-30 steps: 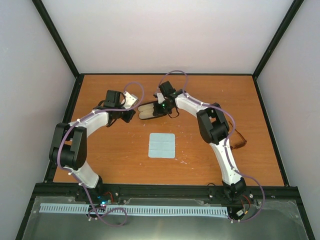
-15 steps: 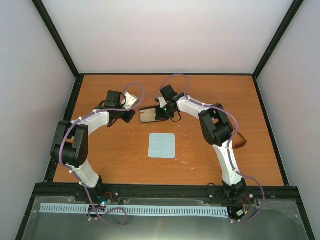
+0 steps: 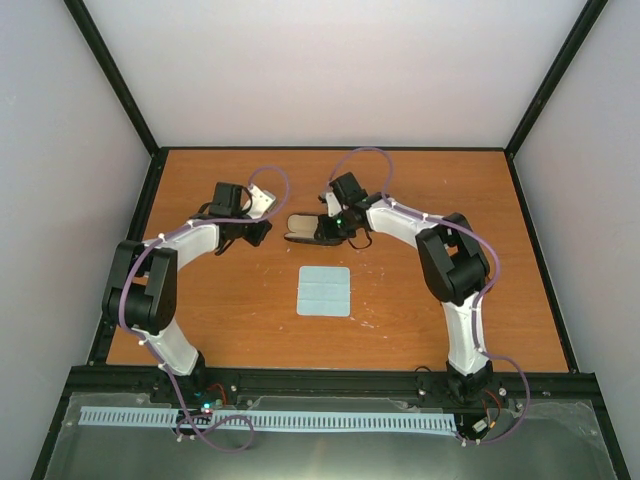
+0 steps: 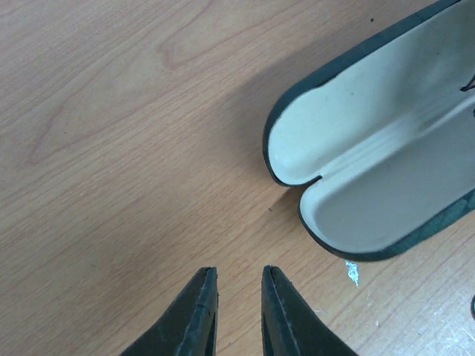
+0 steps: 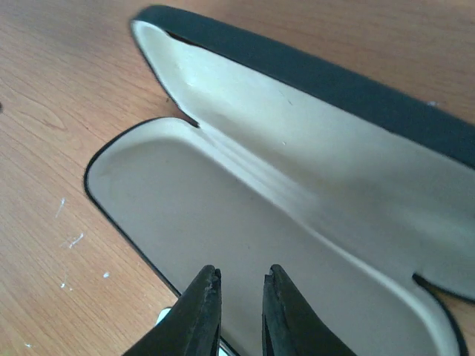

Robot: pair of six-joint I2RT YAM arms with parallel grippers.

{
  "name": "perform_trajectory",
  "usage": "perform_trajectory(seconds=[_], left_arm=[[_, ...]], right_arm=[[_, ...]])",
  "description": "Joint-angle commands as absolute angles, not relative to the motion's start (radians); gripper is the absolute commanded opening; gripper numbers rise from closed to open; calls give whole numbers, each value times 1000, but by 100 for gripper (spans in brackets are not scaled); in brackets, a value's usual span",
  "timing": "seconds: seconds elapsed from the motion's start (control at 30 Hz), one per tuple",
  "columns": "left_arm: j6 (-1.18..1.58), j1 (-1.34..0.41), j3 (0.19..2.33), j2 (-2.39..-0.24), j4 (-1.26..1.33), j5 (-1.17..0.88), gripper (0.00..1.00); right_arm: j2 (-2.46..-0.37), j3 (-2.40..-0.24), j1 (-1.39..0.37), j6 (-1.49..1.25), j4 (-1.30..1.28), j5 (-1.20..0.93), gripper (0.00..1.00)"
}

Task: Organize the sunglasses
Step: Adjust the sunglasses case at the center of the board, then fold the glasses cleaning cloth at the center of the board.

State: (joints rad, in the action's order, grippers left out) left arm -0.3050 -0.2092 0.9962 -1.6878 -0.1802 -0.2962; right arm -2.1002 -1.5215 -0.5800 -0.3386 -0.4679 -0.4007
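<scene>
While my R pincer (image 5: 241, 271) is hovering over the open case (image 5: 297, 185), my L pincer (image 4: 238, 271) is hanging just beside it; both narrow, holding nothing.

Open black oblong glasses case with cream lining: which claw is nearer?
Right. The right claw hangs over the black oblong case's cream lining; the left claw is over bare wooden table beside its end, apart.

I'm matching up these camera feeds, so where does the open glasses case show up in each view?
Top external: the case lies centre, just beyond the blue cloth.
Left wrist: the case is upper right, pale lining showing.
Right wrist: the case fills most of the frame.
Shared landmark: the orange wooden table.
</scene>
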Motion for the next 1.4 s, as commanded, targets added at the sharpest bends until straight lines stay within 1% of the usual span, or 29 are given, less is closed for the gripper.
perform_trajectory(seconds=[0.0, 0.13, 0.23, 0.33, 0.5, 0.57, 0.6, 0.7, 0.77, 0.9, 1.0, 1.13, 1.23, 1.3, 1.37], left_arm=[[-296, -206, 974, -1668, -135, -309, 19], [-307, -208, 966, -1656, -141, -334, 19], [-338, -223, 976, -1652, -169, -416, 20], [-405, -260, 993, -1656, -226, -506, 21], [-478, -305, 1051, -1678, -318, -597, 22], [-495, -312, 1070, -1691, -350, -617, 22], [-503, -315, 1079, -1702, -367, -625, 22], [-530, -330, 1101, -1739, -421, -627, 23], [-545, -339, 1107, -1766, -438, -617, 23], [-566, -351, 1108, -1799, -450, -611, 23], [-579, -358, 1115, -1812, -461, -605, 25], [-604, -372, 1126, -1833, -472, -579, 26], [-607, -375, 1136, -1845, -477, -578, 28], [-603, -377, 1139, -1854, -469, -572, 29], [-599, -379, 1146, -1867, -473, -568, 29]], right_arm=[[-2065, -1494, -590, -353, -414, -387, 18], [-2028, -1461, -592, -362, -392, -359, 19], [-1966, -1430, -592, -379, -370, -303, 23], [-1890, -1406, -591, -391, -364, -220, 29], [-1745, -1362, -585, -404, -370, -92, 43], [-1712, -1350, -578, -402, -398, -78, 46], [-1706, -1343, -576, -397, -424, -79, 45], [-1706, -1302, -573, -374, -512, -107, 37], [-1712, -1259, -574, -366, -557, -139, 36], [-1724, -1187, -575, -355, -601, -176, 41], [-1744, -1174, -574, -347, -609, -184, 44], [-1794, -1187, -577, -341, -622, -209, 44], [-1819, -1194, -582, -332, -626, -215, 42], [-1837, -1204, -584, -329, -629, -215, 39], [-1864, -1221, -586, -322, -639, -217, 30]])
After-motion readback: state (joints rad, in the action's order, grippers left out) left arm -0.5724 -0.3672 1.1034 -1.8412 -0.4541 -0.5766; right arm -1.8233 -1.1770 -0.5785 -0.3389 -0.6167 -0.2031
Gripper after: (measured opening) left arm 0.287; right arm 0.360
